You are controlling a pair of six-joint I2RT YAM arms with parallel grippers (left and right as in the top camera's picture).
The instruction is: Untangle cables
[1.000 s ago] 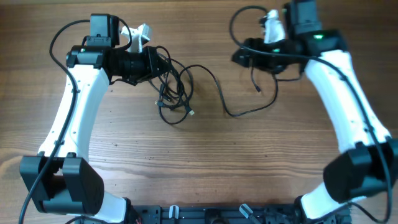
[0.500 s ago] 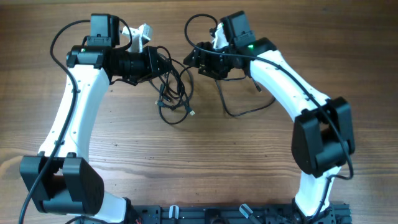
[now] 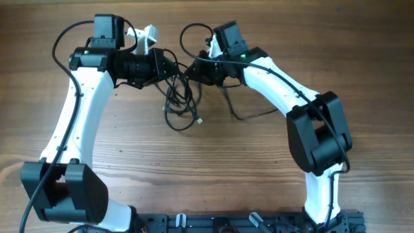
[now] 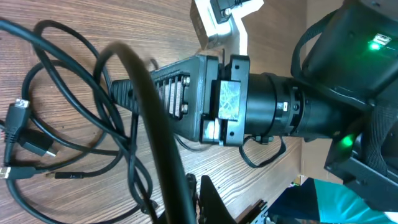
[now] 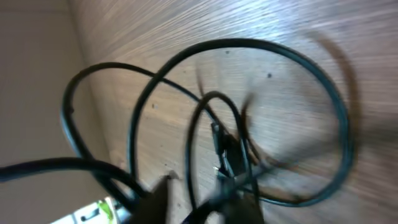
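The cables (image 3: 183, 103) are a loose black tangle at the table's back centre, with plug ends (image 4: 18, 115) lying on the wood. One strand (image 3: 249, 116) trails off to the right. My left gripper (image 3: 173, 68) is at the tangle's top left, shut on a black cable (image 4: 155, 124) that runs up between its fingers (image 4: 208, 196). My right gripper (image 3: 193, 71) has its tip at the tangle's top right, almost nose to nose with the left one. In the blurred right wrist view a thin loop (image 5: 280, 56) spreads over the wood and a strand passes between the right gripper's (image 5: 202, 199) dark fingers.
Both white arms reach in from the front corners and meet at the back centre. Thick black arm wires arch above each wrist (image 3: 194, 29). A black rail (image 3: 226, 223) runs along the front edge. Bare wood (image 3: 213, 168) fills the table's middle and front.
My right arm has swung left from the back right to the tangle, leaving the trailing strand behind. Left arm and its hold are unchanged.
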